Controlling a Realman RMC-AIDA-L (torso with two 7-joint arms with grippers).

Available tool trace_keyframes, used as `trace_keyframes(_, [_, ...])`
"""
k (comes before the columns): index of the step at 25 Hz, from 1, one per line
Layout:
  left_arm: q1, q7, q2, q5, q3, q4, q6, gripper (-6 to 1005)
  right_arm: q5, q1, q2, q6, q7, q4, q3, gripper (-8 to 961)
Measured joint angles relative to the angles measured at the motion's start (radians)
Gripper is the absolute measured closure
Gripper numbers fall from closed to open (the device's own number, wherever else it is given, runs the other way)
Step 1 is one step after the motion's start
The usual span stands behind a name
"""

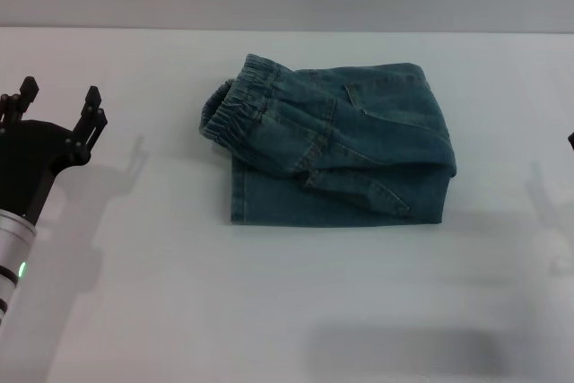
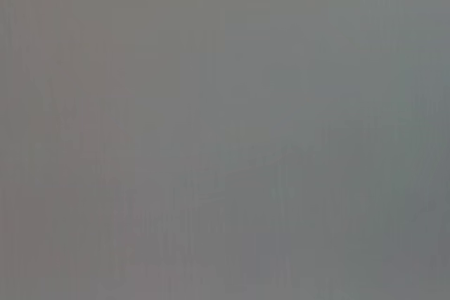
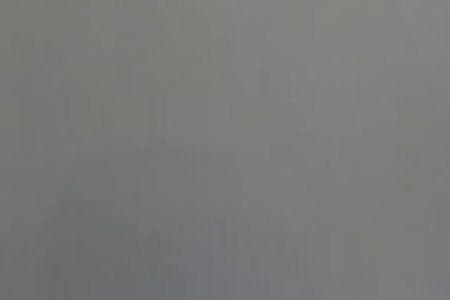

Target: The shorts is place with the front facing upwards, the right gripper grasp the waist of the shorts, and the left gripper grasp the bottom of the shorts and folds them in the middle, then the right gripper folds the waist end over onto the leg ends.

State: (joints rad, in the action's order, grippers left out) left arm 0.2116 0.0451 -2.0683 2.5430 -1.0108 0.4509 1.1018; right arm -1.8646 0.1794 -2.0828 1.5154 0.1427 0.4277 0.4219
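Spread and empty, the black two-pronged left gripper (image 1: 59,100) idles at nine o'clock, well clear of the blue denim shorts (image 1: 336,145), which lie centre-table, folded compactly, puckered waist (image 1: 235,109) on top. Both folds look done. Only an edge of the right gripper (image 1: 570,140) shows at three o'clock.

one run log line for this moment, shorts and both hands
shorts: folded, waist on top, centre-table | left hand: open, clear of shorts | right hand: only an edge visible
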Motion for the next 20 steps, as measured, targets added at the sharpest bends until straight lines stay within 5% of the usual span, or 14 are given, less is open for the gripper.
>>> trace_keyframes(20, [-0.001,0.001,-0.001,-0.005,0.0,-0.008,0.0,215,-0.001,-0.01,-0.001,0.009,0.0,0.002,-0.014,145])
